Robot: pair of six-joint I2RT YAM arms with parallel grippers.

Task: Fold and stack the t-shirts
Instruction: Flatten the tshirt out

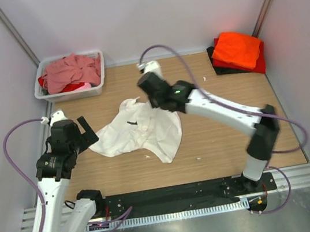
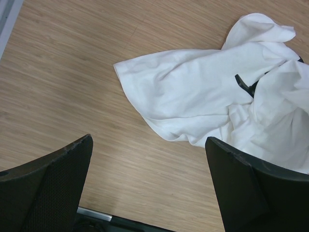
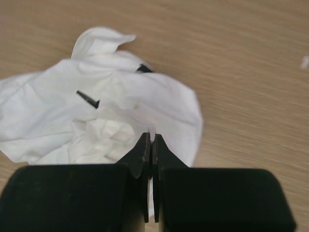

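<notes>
Right gripper (image 1: 154,105) is pictured from above over the upper right part of the crumpled white t-shirt (image 1: 140,133), which lies bunched up on the table (image 1: 219,153). The left gripper (image 1: 86,132) is held just beside the shirt's left edge. From the left wrist, jaws are shown spread wide and empty, with the shirt ahead and to the right. From the right wrist, fingers (image 3: 142,154) are shown pressed together, apparently pinching a fold of white cloth.
</notes>
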